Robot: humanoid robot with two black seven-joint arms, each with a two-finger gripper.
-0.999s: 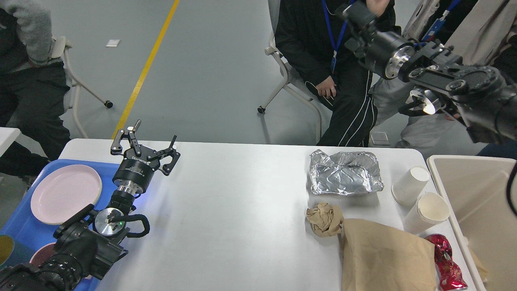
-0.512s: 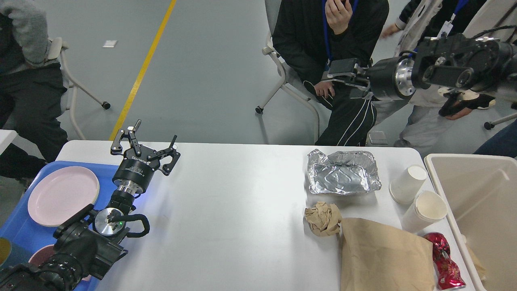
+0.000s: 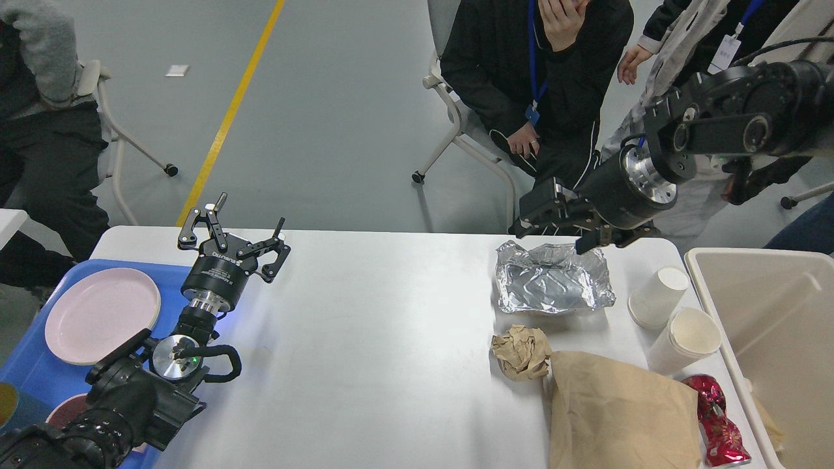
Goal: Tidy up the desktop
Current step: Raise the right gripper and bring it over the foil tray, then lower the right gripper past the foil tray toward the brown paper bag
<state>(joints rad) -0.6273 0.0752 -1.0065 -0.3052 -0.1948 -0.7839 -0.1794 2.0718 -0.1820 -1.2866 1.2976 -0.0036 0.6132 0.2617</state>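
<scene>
The desktop [image 3: 391,339] is a wide white tabletop. On its right side lie a crumpled foil tray [image 3: 554,283], a brown paper ball [image 3: 521,352], a brown paper bag [image 3: 619,410], two standing white paper cups [image 3: 658,296] [image 3: 694,339] and a red shiny wrapper [image 3: 717,420]. My right gripper [image 3: 552,236] hangs open just over the foil tray's far edge, holding nothing. At the table's left, beside the blue tray, my left gripper [image 3: 251,210] points away from me, open and empty.
A beige bin [image 3: 775,326] stands off the table's right edge. The blue tray [image 3: 32,371] at the left carries a pink plate [image 3: 102,314] and other dishes. Seated people and chairs [image 3: 456,111] are close behind the far edge.
My right arm has swung down and to the left from high at the back, bringing its gripper to the foil tray's far edge. The left arm has not moved.
</scene>
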